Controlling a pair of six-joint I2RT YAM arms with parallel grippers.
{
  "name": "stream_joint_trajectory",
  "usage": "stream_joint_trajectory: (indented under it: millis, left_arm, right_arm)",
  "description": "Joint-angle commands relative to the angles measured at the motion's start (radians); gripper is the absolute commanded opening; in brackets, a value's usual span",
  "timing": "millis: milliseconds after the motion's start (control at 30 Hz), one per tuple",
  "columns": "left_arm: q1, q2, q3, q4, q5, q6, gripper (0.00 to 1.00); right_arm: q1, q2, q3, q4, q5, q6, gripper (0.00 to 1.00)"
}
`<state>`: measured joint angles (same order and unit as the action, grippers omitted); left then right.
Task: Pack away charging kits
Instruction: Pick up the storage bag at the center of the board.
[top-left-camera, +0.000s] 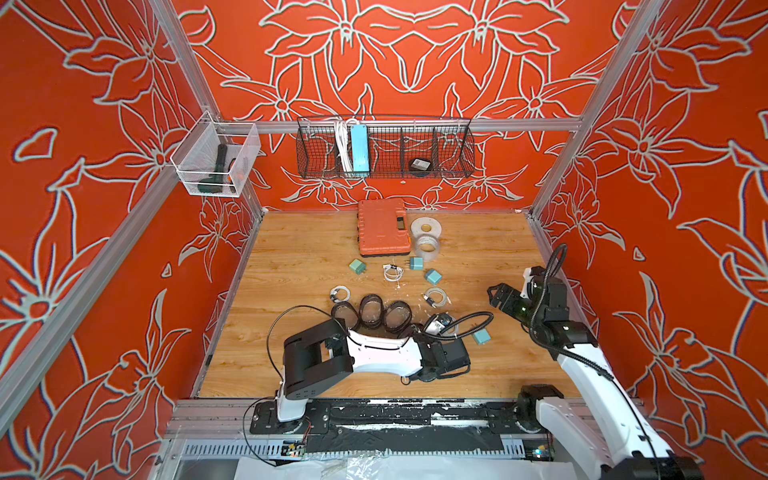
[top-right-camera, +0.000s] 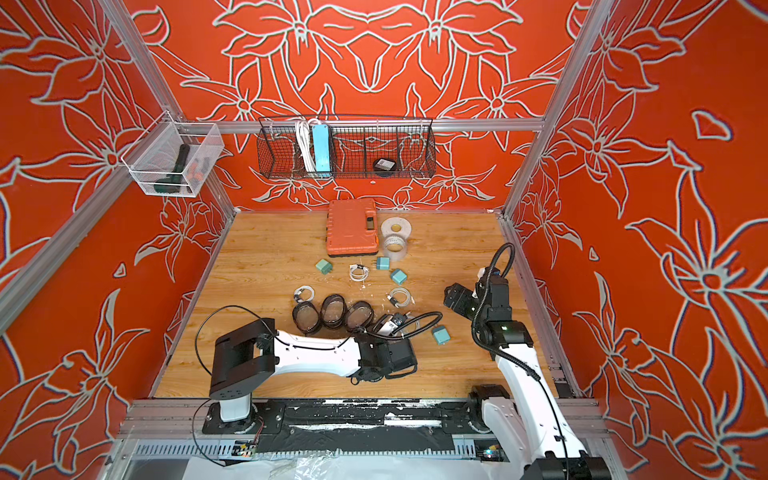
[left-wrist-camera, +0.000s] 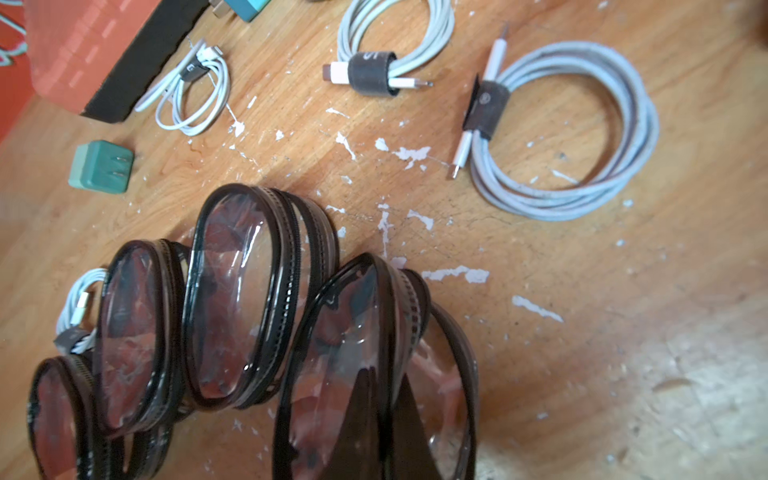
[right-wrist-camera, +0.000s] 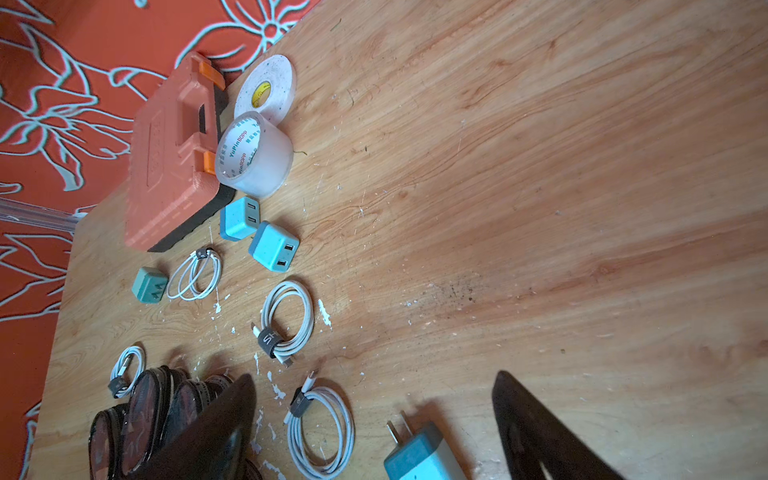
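The left gripper (left-wrist-camera: 385, 374) is clenched on the black rim of one pouch (left-wrist-camera: 345, 332), which stands on edge on the table (left-wrist-camera: 582, 332). Three more pouches (left-wrist-camera: 232, 291) stand on edge beside it in a touching row. In both top views the row runs across the middle of the table, and the held pouch is at its right end, partly hidden under the gripper. The right gripper (right-wrist-camera: 374, 376) hangs above the right side of the table with its jaws released and nothing between them. One plug (right-wrist-camera: 419, 457) lies on its side on the wood below, clear of both fingers. Three other plugs (top-left-camera: 416, 263) lie farther back, near the orange case (top-left-camera: 383, 226) and the two tape rolls (top-left-camera: 427, 239). Four coiled white cables lie loose on the bare wood: one (top-left-camera: 392, 272) among the far plugs, one (top-left-camera: 340, 293) just behind the left end of the row, one (top-left-camera: 435, 297) behind its right end, and one (right-wrist-camera: 320, 432) just beside the held pouch
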<state>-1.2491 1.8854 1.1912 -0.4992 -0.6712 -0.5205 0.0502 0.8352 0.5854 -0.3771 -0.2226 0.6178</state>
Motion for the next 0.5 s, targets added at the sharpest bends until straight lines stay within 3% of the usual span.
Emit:
stream_joint_trajectory:
  millis: [0, 133, 367, 467]
  left_arm:
    - [0.048, -0.067, 0.015, -0.001, 0.054, -0.033, 0.0]
    - [0.111, -0.114, 0.05, -0.094, 0.082, -0.161, 0.0]
    - [0.229, -0.157, 0.131, -0.251, 0.21, -0.284, 0.0]
    - [0.235, -0.14, 0.206, -0.345, 0.238, -0.31, 0.0]
  right_arm:
    - [-0.006, 0.021, -0.013, 0.017, -0.075, 0.029, 0.86]
    - [0.022, 0.05, -0.029, 0.008, -0.136, 0.065, 0.8]
    - [0.306, 0.165, 0.013, -0.029, 0.057, 0.167, 0.68]
    - [0.355, 0.227, 0.013, -0.032, 0.087, 0.215, 0.61]
